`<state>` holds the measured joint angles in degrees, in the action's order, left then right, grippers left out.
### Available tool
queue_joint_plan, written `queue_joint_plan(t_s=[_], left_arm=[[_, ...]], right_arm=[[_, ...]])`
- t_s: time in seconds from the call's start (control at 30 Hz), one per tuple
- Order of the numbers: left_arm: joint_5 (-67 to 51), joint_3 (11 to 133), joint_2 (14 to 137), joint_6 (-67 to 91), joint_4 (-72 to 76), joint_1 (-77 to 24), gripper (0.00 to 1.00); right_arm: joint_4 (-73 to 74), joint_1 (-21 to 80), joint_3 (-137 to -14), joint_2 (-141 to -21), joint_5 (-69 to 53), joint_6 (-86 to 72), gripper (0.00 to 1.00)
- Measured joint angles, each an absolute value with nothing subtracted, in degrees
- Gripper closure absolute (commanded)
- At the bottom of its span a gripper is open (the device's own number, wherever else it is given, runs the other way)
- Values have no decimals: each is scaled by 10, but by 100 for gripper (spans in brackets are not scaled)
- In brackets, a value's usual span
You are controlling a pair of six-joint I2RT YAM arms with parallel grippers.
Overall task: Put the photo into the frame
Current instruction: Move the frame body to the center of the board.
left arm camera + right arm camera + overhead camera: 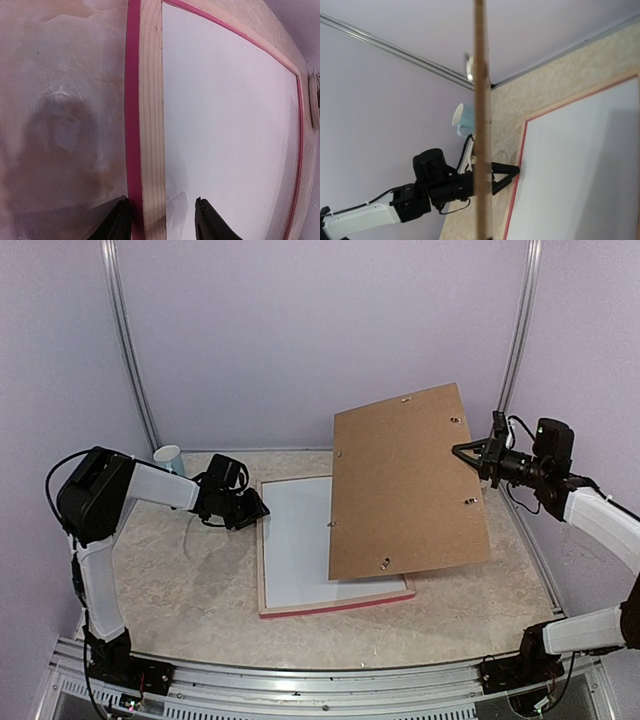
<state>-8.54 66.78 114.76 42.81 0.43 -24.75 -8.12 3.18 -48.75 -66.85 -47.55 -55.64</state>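
Left gripper (pixel 256 510), jaws apart, straddles frame (pixel 330 605) left rail. Right gripper (pixel 462 451) clamped on brown board (pixel 405 490) right edge, tilted above frame's right half. Cup (pixel 169 458) at desk (pixel 170 570) back-left corner.

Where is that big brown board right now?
In the overhead view the brown board is centre-right, raised and tilted, pinched at its right edge by the right hand, above the right side of the frame.

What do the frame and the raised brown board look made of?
Frame: wood. The back is bare and pale with visible grain, and the outer edge looks painted pink. Board: probably hardboard or fibreboard, with a matte, uniform brown face, and thin when seen edge-on in the right wrist view.
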Motion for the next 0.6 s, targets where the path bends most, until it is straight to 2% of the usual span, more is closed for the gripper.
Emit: queue_joint_plan(t_s=[0.33,0.6], left_arm=[[-87,681,1162,398,6,-249,73],[-92,697,1180,378,20,-251,74]], right_arm=[[-94,32,-478,-672,-480,-565,100],[-103,32,-467,-672,-484,-567,100]])
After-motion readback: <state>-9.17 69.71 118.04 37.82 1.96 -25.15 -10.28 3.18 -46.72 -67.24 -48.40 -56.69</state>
